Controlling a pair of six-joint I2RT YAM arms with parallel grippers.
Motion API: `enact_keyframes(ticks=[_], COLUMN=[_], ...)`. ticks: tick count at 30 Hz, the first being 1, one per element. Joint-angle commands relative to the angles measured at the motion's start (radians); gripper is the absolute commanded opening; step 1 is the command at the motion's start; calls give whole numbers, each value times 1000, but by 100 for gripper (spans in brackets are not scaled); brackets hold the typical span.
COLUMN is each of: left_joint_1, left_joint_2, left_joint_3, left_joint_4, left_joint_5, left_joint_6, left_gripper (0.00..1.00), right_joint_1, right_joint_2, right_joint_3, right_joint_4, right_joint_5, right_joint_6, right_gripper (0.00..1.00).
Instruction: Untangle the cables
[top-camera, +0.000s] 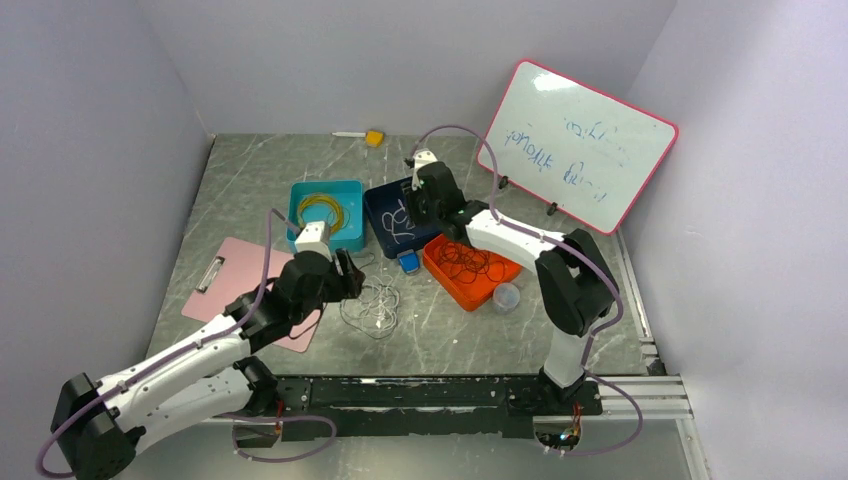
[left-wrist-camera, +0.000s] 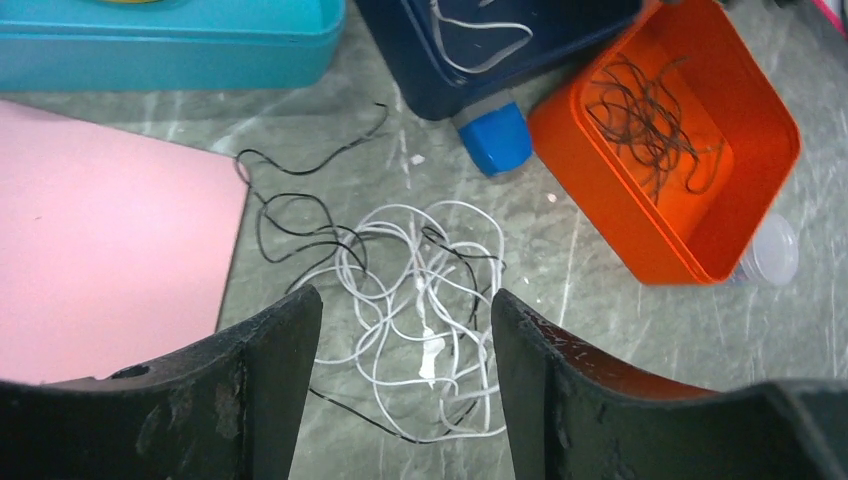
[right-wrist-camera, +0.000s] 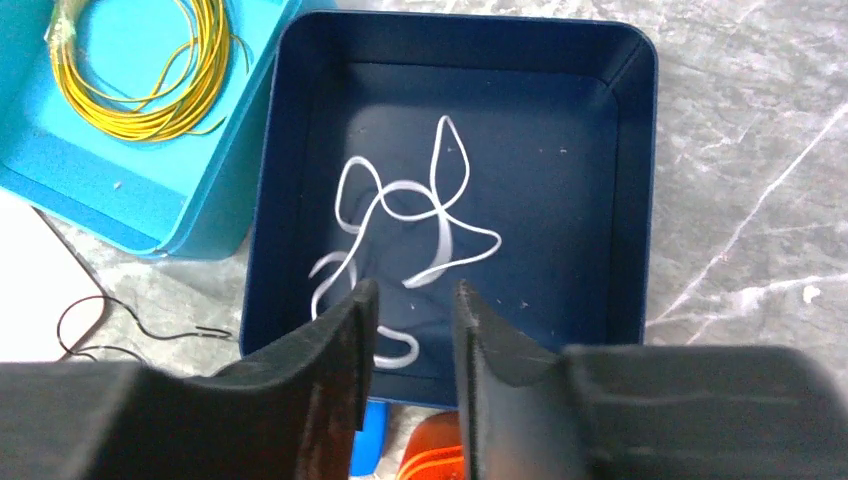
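The cables lie as a loose tangle of thin white and black wires (left-wrist-camera: 420, 290) on the grey table, also seen from above as the tangle (top-camera: 372, 308). My left gripper (left-wrist-camera: 405, 300) hovers over it, open, with the wires showing between its fingers (left-wrist-camera: 290, 350) and nothing held. One black strand (left-wrist-camera: 310, 165) trails toward the pink clipboard. My right gripper (right-wrist-camera: 413, 292) hangs open over the navy tray (right-wrist-camera: 630, 200), nothing between its jaws. A single white cable (right-wrist-camera: 440, 258) lies looped on that tray's floor. From above, the right gripper (top-camera: 410, 205) is over the navy tray (top-camera: 375, 205).
A teal tray (top-camera: 345, 195) holds a yellow coil (right-wrist-camera: 150, 80). An orange tray (top-camera: 440, 268) holds dark wires (left-wrist-camera: 650, 130). A pink clipboard (top-camera: 235, 290), a small blue object (top-camera: 407, 262), a clear cup (top-camera: 506, 297) and a whiteboard (top-camera: 575, 145) surround the tangle.
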Motion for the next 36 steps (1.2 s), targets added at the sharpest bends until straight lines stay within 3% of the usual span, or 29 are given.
enact_keyframes(ticks=[1,4,9,15,22,28,36], left_joint_1=[137,240,301,312,312,312,312], left_joint_2=[39,55,111,168,215,253,239], left_joint_3=[87,134,216,178,120,117,146], left_joint_4=[-121,-107,-148,-88,-31,-27,-100], left_joint_5=[52,188,198,327,426,432,310], left_joint_6=[-70,-50,25,109,124,136,84], left_gripper=[68,69,70,68,65,65,67], right_joint_1=[-5,-6,-12,-12,4,61,121], right_joint_2=[-61,-133,-302,-471,-542,-539,-584], right_joint_3=[-3,-44,-138,-222,-339,-392,-438], right_joint_4=[33,25,-3,-111,-139,-125,-103], right_joint_5=[10,49,39,-136,-351,-304,-56], right_joint_6=[4,-9,-5,27,103,183,351], right_gripper=[41,48,52,55,58,59,59])
